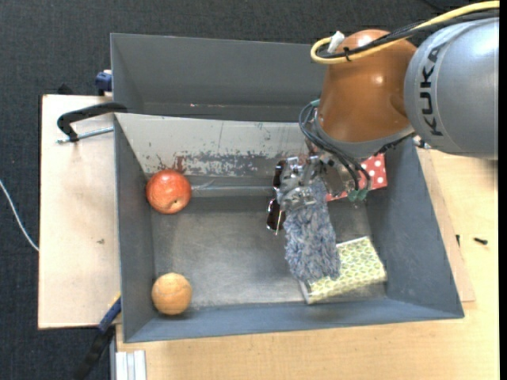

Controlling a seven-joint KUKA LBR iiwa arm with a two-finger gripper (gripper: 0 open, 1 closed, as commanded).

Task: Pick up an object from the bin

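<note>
Bin [206, 70], contents by position:
- Apple [168, 191]: left side, on the floor near the back wall.
- Second fruit [171, 293]: front left corner, straight before the apple and well apart from it.
- Gripper [297, 187]: right of centre, above the floor.
- Cloth [310, 240]: caught between the gripper's fingers and hanging below them, lower end overlapping the pad.
- Pad [358, 267]: right front, on the floor.
- Small packet [377, 172]: right back, by the right wall, partly hidden behind the arm.
</note>
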